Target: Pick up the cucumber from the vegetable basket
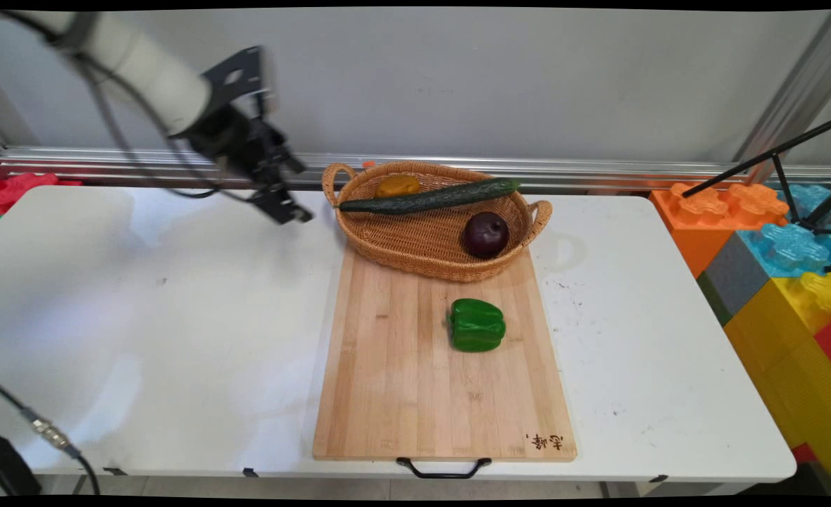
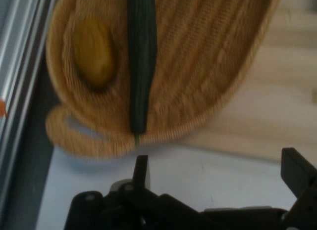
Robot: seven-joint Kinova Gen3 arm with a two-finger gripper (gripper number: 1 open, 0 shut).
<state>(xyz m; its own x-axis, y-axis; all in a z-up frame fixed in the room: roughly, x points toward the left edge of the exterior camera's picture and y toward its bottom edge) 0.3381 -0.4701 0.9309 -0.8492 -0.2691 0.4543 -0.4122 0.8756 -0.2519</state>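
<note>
Pincer (image 1: 285, 204) hangs in the air over the desk (image 1: 148, 317), just left of the basket (image 1: 415, 250), pointing down and toward it. In the hand view (image 2: 218, 178), fingers (image 2: 141, 170) spread wide apart, one at left and one at far right, nothing between them but bare desk surface. Holds nothing, touches nothing.

Nearest thing: basket, woven, oval, with a loop handle (image 1: 336, 177) on its left end facing the pincer and another on the right end. Sits on the far end of the board (image 1: 401, 380), overhanging its far edge. Inside: cucumber (image 1: 429, 198) lying lengthwise across the far part, its left tip resting on the rim close to the pincer, its right end on the opposite rim; a yellow-orange piece (image 1: 397, 186) behind the cucumber at the far left of the basket, kind not clear; a dark purple onion (image 1: 486, 234) at the right side, apart from the cucumber.

On the board, nearer the camera: green pepper (image 1: 477, 324), lying alone, well apart from the basket, right of the board's middle. Board is pale wood, long side running away from the camera, black handle (image 1: 444, 467) at its near edge, a small burnt mark near the right near corner.

Right of the desk: big toy blocks (image 1: 775, 267) in orange, blue, yellow. Red blocks (image 1: 17, 186) at far left, behind the desk.
</note>
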